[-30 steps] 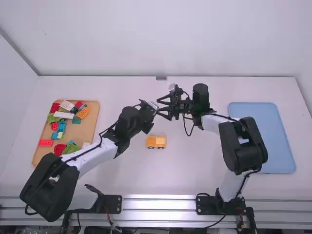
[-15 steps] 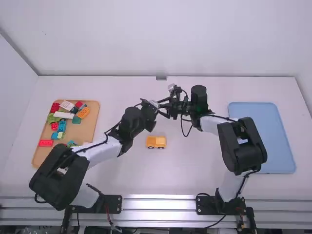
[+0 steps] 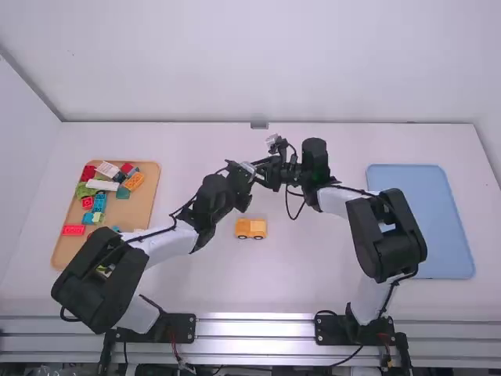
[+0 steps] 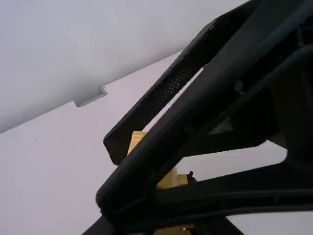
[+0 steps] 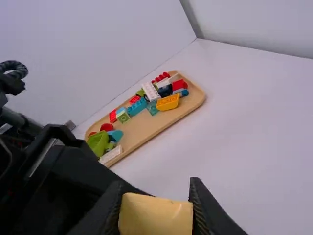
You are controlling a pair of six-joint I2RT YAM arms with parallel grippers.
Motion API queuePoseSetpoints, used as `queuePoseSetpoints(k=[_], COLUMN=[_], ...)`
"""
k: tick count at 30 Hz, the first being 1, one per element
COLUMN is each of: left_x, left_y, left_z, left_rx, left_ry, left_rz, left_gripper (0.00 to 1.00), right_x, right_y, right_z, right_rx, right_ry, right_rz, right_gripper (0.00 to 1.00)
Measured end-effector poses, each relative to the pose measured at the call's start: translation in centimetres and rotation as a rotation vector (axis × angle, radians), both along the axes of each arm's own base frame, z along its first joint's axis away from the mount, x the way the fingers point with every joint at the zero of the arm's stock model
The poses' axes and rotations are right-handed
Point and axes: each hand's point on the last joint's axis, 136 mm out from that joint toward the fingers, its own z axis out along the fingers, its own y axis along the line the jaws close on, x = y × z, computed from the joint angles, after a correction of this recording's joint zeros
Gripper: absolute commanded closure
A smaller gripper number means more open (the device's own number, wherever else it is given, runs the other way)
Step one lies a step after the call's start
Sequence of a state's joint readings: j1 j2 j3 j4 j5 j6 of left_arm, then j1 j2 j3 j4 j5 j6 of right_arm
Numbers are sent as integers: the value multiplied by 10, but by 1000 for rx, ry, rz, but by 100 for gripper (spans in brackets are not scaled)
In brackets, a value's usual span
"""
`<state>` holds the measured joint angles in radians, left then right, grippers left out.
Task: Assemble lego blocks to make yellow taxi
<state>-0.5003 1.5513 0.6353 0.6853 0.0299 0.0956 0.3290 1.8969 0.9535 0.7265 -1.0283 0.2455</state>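
Just beyond the yellow car-shaped piece (image 3: 250, 228) on the table, my left gripper (image 3: 250, 168) and right gripper (image 3: 263, 174) meet in the air. In the right wrist view, my right gripper (image 5: 156, 196) is shut on a yellow block (image 5: 155, 215), a pad against each side. My left gripper (image 4: 164, 229) holds yellow blocks (image 4: 168, 181) between its fingertips, mostly hidden behind the right gripper's large black fingers. A small black round part sits beside the yellow. Whether the blocks are joined cannot be told.
A tan tray (image 3: 145, 205) with several coloured bricks lies at the left. At the right is a blue tray (image 3: 419, 223). Both forearms cross the middle, with a cable loop (image 3: 293, 218) hanging below the right wrist.
The left arm has shifted slightly right, its gripper now closer to the right one. My right gripper's fingers, wide apart before, have closed together. The right wrist has drifted a little left.
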Motion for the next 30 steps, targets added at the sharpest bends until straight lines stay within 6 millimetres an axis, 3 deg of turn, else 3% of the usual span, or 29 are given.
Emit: queuePoseSetpoints(k=[2, 3, 8, 13, 17, 21, 26, 30], left_x=[0, -1, -5, -10, -12, -20, -21, -8], left_y=[0, -2, -8, -6, 12, 31, 57, 78], left_z=[0, 1, 0, 1, 10, 4, -7, -11], left_rx=[-2, -10, -61, -145, -226, -267, -282, -256], left_ry=[2, 0, 39, 96, 118, 179, 239, 228], left_rz=[2, -9, -46, -171, -285, -353, -331, -234], left_gripper=[65, 44, 17, 10, 9, 5, 1, 1], right_x=[0, 1, -5, -11, -5, -4, -6, -1], right_y=[0, 1, -3, -15, -25, -28, -44, -51], right_z=[0, 0, 2, -1, 3, 4, -18, -27], right_rx=[-1, -1, 5, -1, -24, -83, -385, -609], right_ry=[2, -6, -36, 11, 20, 43, 148, 77], right_rz=[-4, -3, 44, 115, 137, 150, 89, 66], right_gripper=[89, 91, 97, 96, 95, 97, 100, 100])
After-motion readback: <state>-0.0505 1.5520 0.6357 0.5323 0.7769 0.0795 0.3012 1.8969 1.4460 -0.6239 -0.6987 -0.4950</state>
